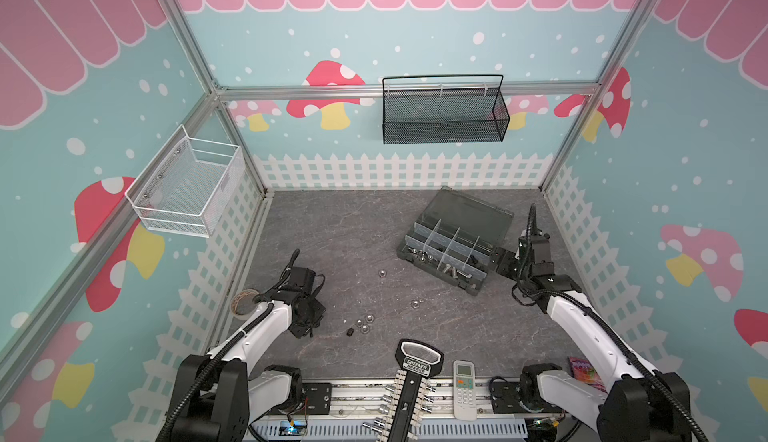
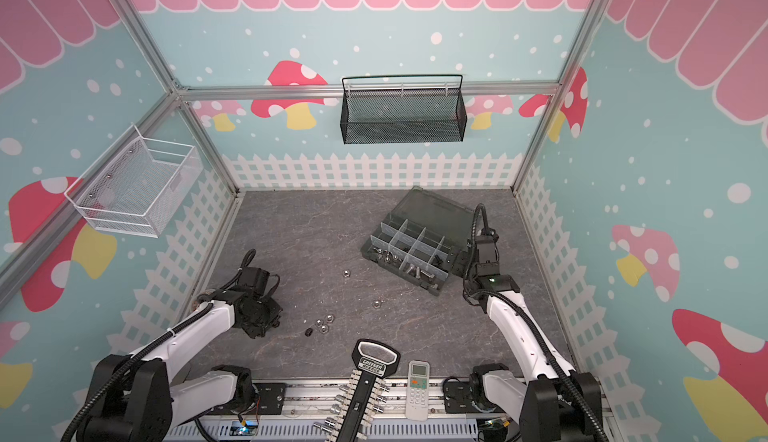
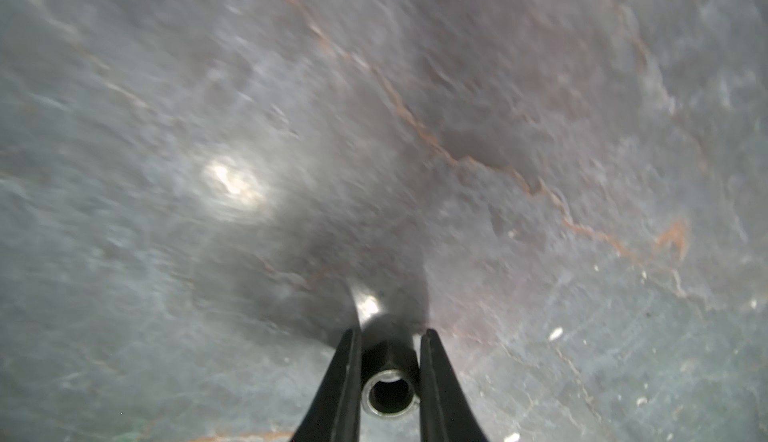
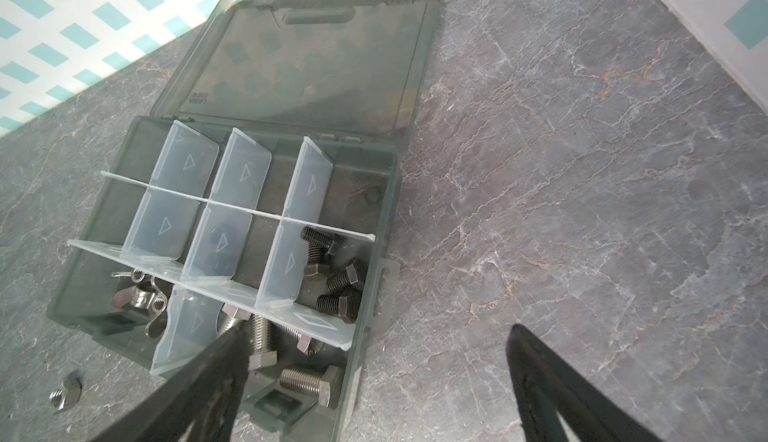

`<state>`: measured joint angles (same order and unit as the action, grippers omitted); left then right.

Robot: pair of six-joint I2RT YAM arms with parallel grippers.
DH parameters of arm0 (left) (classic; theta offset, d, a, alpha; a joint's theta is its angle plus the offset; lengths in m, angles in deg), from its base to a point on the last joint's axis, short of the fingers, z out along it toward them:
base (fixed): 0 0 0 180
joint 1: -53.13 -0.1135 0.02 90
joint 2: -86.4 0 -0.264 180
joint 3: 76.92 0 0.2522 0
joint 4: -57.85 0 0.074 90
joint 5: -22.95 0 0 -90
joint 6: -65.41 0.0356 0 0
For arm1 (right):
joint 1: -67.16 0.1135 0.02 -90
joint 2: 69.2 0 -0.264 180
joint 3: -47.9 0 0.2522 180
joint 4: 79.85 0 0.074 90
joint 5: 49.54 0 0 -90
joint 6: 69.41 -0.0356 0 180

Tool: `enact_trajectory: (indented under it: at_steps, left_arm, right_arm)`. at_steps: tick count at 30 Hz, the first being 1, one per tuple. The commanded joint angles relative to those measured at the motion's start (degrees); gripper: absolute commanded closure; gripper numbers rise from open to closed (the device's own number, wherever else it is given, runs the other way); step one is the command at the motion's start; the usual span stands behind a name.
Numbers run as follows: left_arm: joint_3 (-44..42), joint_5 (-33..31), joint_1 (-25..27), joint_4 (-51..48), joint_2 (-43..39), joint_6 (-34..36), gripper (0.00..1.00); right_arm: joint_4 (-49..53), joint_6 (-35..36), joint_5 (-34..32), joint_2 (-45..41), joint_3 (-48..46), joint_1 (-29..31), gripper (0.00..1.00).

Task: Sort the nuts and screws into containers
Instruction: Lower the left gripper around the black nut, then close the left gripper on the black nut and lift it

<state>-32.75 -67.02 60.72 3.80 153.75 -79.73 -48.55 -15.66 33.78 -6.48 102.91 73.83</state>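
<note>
Screws and nuts are partly sorted: black hex-head bolts [image 4: 332,305] fill one end cell of the dark grey translucent plastic organiser box [image 1: 465,211]. Shiny silver hex bolts [image 4: 305,379] lie in the cell next to it, and silver wing nuts [image 4: 137,300] sit in a corner cell. Out on the grey stone-patterned surface [image 1: 332,228], a few silver domed cap nuts [image 1: 368,318] and one small black nut [image 1: 350,332] lie loose, one of the silver ones close to the box. Left tool [image 3: 390,332] is clamped on a short black tubular nut with a silver rim [image 3: 388,394], still down near the surface, so I read this as just after the grasp. Right tool [image 4: 374,336] gapes wide and empty just beside the box's latch end. Next up, I'd say: swing the left tool across to the box and choose a nut cell rather than a bolt cell. Then go low before letting go, and mind that right tool parked there.
</note>
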Motion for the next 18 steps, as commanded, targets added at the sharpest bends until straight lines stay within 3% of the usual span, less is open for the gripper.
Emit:
enact_trajectory:
  at_steps: [1, 10, 18]
  left_arm:
    - [3.7, -0.7, 3.4, 1.0, 2.4, -1.1, 0.8]
    - [12.1, -3.4, 12.4, 0.3, 14.4, 2.3, 0.75]
    - [13.1, -1.1, 13.6, -1.1, 19.4, 5.6, 0.71]
  right_arm:
    - [0.0, -0.2, -0.6, -0.9, -0.5, -0.3, 0.02]
    - [0.4, -0.1, -0.7, -1.8, -0.7, -0.3, 0.02]
    - [0.6, 0.0, -1.2, -1.8, -0.6, -0.3, 0.02]
